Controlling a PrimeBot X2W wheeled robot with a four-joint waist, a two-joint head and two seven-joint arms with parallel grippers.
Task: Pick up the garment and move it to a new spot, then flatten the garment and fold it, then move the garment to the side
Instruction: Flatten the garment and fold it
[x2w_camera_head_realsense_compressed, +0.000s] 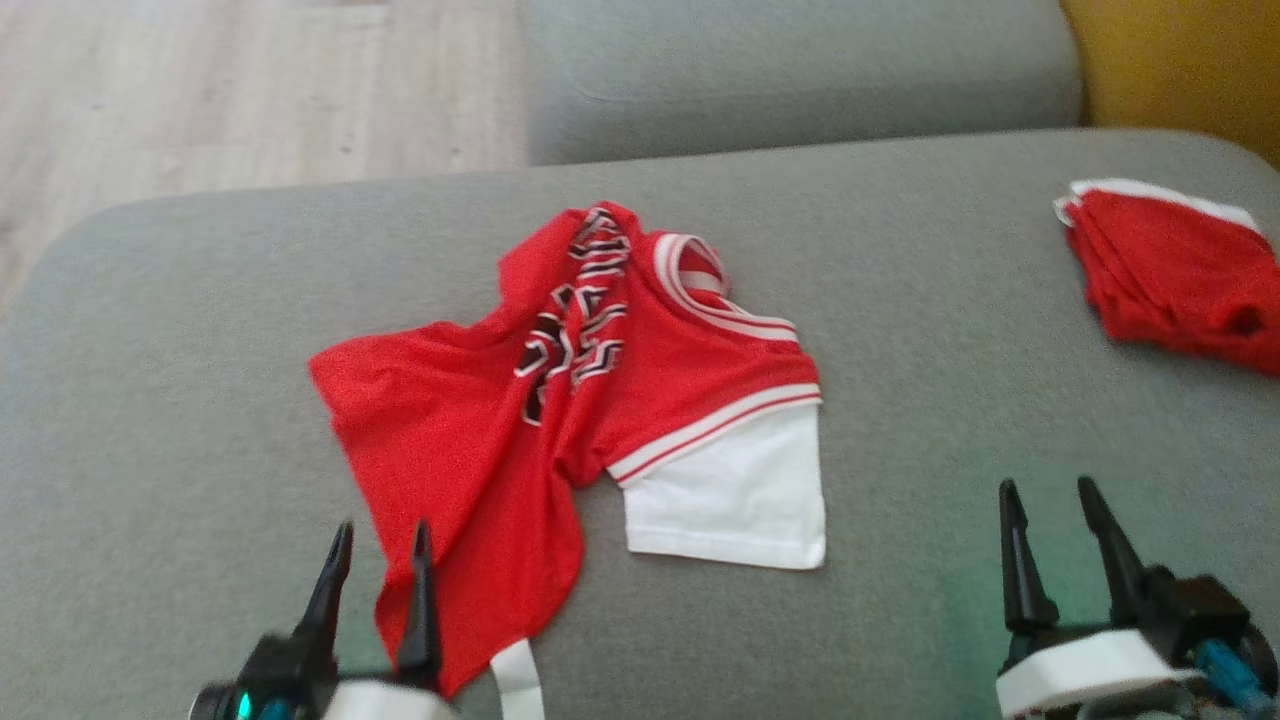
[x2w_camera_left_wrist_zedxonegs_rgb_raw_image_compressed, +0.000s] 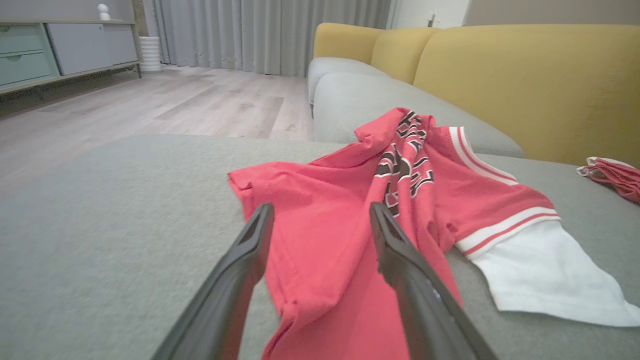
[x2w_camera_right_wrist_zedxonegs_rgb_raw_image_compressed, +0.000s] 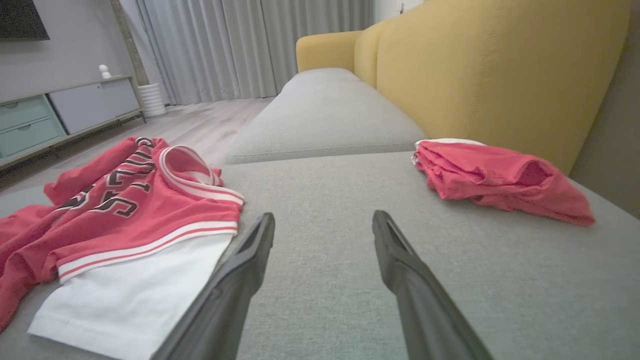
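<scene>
The garment (x2w_camera_head_realsense_compressed: 560, 400), a red jersey with white trim, lies rumpled near the middle of the grey sofa (x2w_camera_head_realsense_compressed: 200, 350) seat. Its lettered front is bunched into a ridge, and one white sleeve (x2w_camera_head_realsense_compressed: 725, 490) is spread flat towards the robot's right. The left gripper (x2w_camera_head_realsense_compressed: 383, 530) hangs just over the jersey's near red edge, jaws wide apart and nothing in them. The right gripper (x2w_camera_head_realsense_compressed: 1047, 485) is equally wide and empty, above bare cushion and apart from the cloth.

The jersey looks set down, so flattening seems the step in hand. To do it well, each gripper should probably take an opposite edge, the left the near hem and the right the sleeve side. Both should then draw outward, low and level, so the ridge pulls out rather than doubling under. Pinching a single layer matters, since the folds overlap.

A folded red pile (x2w_camera_head_realsense_compressed: 1170, 270) sits at the far right of the seat, near the yellow backrest (x2w_camera_head_realsense_compressed: 1180, 60), so spreading rightward should stop short of it. Wooden floor (x2w_camera_head_realsense_compressed: 200, 80) lies beyond the seat's far left edge.
</scene>
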